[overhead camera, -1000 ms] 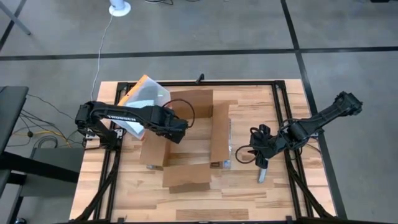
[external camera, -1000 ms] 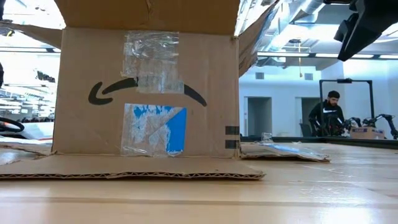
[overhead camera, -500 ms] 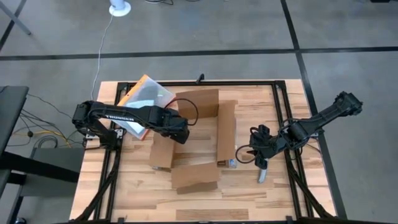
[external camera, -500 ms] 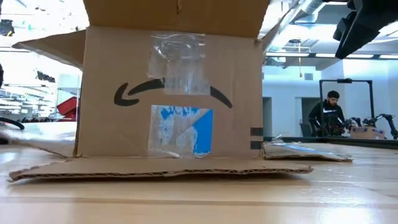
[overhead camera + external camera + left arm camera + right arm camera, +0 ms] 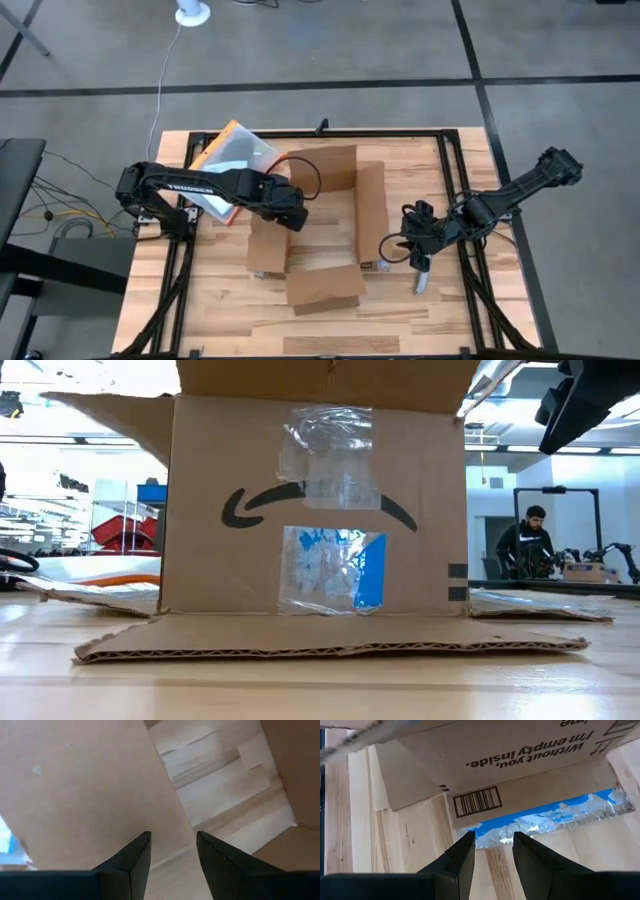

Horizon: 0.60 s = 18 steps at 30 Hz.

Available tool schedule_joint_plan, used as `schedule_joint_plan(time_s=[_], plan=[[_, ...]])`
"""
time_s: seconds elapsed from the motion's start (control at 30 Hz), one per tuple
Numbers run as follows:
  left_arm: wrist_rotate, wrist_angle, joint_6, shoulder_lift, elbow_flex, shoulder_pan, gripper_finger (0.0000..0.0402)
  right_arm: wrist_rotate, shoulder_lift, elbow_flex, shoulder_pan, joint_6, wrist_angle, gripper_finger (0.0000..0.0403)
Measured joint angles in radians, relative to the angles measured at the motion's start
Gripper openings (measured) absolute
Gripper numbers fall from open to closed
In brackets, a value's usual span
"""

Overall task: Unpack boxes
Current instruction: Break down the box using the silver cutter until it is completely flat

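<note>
Shifted toward the right side of the table since 1 second ago, the box [image 5: 318, 228] now sits nearer the right gripper, and in the low view its front face has slid rightward. It stands open near the middle of the wooden table [image 5: 420, 320], its 4 flaps spread, one lying flat toward the front edge.

From the left, the left arm stretches across with its elbow bent, and the left gripper [image 5: 290, 213] reaches over the box's left wall into the opening; its fingers [image 5: 132, 862] are parted, holding nothing, with the inner cardboard wall just beside them.

Just beside the box's right flap, the right gripper [image 5: 418, 250] points downward, its fingers [image 5: 462, 857] spread and empty.

On the front face are a black curved arrow mark [image 5: 315, 510], clear tape and a torn blue patch [image 5: 335, 568]. The right side wall reads "Without you, I'm empty inside." [image 5: 530, 751], above a barcode [image 5: 476, 801].

An orange-edged pouch [image 5: 232, 160] lies under the left arm.
</note>
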Motion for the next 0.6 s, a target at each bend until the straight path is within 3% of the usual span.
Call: schedule_joint_plan(time_s=[0.6], plan=[[-0.006, 0.073, -0.028, 0.001, -0.046, -0.004, 0.0146, 0.000, 0.000, 0.000, 0.000, -0.002, -0.003, 0.0118]])
